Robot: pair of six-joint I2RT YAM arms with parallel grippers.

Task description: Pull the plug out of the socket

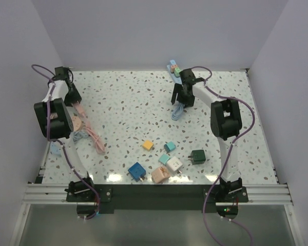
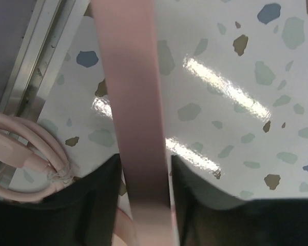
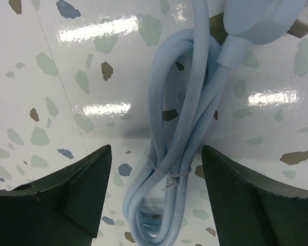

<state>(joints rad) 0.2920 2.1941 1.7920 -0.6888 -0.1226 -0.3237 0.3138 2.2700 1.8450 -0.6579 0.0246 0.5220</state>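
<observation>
A pink socket strip [image 2: 131, 77] runs lengthwise between my left gripper's fingers, and the left gripper [image 2: 143, 164] is shut on it. In the top view this gripper [image 1: 73, 96] sits at the far left over the pink strip [image 1: 80, 109]. A light blue socket strip [image 1: 173, 70] lies at the back with small coloured plugs [image 1: 177, 71] in it. Its tied blue cable bundle [image 3: 179, 154] lies between the open jaws of my right gripper [image 3: 156, 154], which touch nothing. The strip's rounded end [image 3: 256, 15] shows at the top right. No plug shows in the right wrist view.
A coiled pink cable [image 2: 25, 154] lies beside the left gripper, near the table's metal side rail [image 2: 36, 61]. Several loose adapters lie near the front, among them a yellow one [image 1: 148, 145], a blue one [image 1: 137, 170] and a dark green one [image 1: 197, 156]. White walls enclose the table.
</observation>
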